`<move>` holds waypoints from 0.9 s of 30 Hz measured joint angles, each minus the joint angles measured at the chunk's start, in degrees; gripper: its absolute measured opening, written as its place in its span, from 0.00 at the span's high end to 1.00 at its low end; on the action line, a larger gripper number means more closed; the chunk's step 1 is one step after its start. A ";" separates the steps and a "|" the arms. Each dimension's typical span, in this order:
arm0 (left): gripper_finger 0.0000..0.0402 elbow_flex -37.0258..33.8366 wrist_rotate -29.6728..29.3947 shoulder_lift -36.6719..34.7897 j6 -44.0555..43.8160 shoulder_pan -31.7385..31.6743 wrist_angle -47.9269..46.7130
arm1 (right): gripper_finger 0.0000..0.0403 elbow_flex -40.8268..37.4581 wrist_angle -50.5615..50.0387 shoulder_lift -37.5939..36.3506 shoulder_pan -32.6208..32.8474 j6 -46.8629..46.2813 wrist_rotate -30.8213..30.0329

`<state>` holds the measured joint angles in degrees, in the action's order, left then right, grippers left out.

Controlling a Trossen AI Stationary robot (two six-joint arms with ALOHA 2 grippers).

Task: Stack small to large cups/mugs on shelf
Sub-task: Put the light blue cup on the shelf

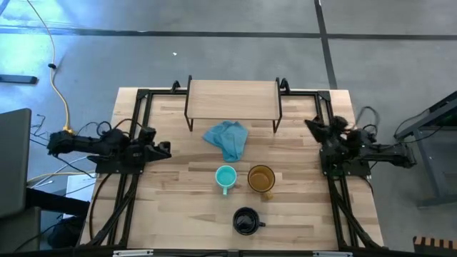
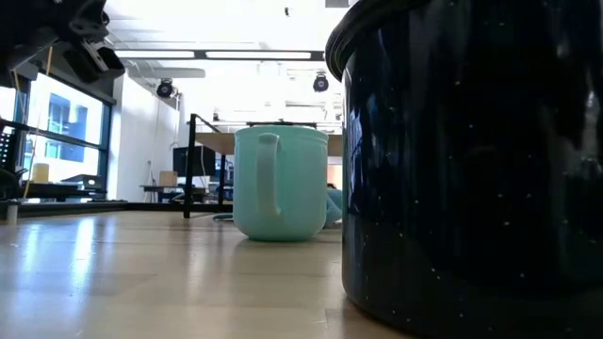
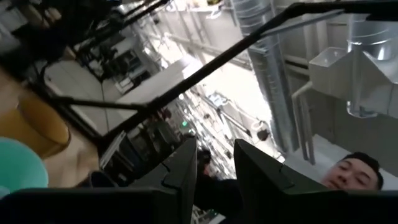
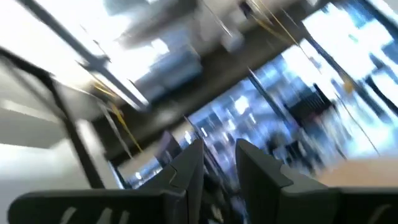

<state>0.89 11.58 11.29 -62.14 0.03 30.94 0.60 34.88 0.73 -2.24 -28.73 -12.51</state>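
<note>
I see 3 handled mugs, small teal mug (image 1: 226, 177), amber-yellow mug (image 1: 261, 178) and black mug (image 1: 246, 220), before the empty light-wood shelf (image 1: 232, 99); left gripper (image 3: 215, 163) and right gripper (image 4: 219, 155) narrowly parted at the table's sides.

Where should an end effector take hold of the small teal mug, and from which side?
Grip the teal mug by its rim from above: it stands upright and open. Its handle points toward the table's front edge, and the amber mug stands close on its right, so come from the left.
</note>
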 joint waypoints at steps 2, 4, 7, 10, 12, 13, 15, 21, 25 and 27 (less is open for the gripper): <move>0.76 0.00 -2.81 3.31 1.01 3.79 1.51 | 0.79 0.00 5.16 -0.01 0.02 2.74 0.75; 0.76 0.02 -6.43 7.00 2.44 8.05 3.06 | 0.79 0.26 6.60 -0.04 0.00 3.49 0.78; 0.76 0.14 -12.84 13.61 3.34 14.62 8.28 | 0.79 1.56 4.19 -0.02 0.00 3.10 0.98; 0.76 2.43 -17.55 21.11 3.24 20.65 12.05 | 0.79 3.12 -0.26 0.00 0.00 2.48 2.35; 0.76 5.00 -21.07 26.16 3.39 23.80 12.80 | 0.79 4.27 -3.00 0.07 0.00 1.11 3.48; 0.76 6.38 -23.08 28.66 3.38 24.91 12.78 | 0.79 4.94 -4.12 0.29 0.00 0.57 4.51; 0.76 9.23 -25.59 33.85 4.16 26.09 12.54 | 0.79 6.33 -6.40 1.17 0.00 0.14 6.58; 0.76 19.62 -26.34 50.50 8.73 26.28 8.24 | 0.79 12.74 -11.60 7.69 0.02 2.57 8.08; 0.76 28.63 -27.94 61.17 10.36 26.28 -0.78 | 0.79 18.96 -18.14 14.00 0.02 8.09 8.07; 0.76 33.26 -29.67 65.71 10.47 26.28 -7.43 | 0.79 22.40 -20.86 17.09 0.02 10.20 8.08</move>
<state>34.14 -18.09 77.00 -51.67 26.30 23.51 23.00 14.02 17.82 -2.22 -18.54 -4.43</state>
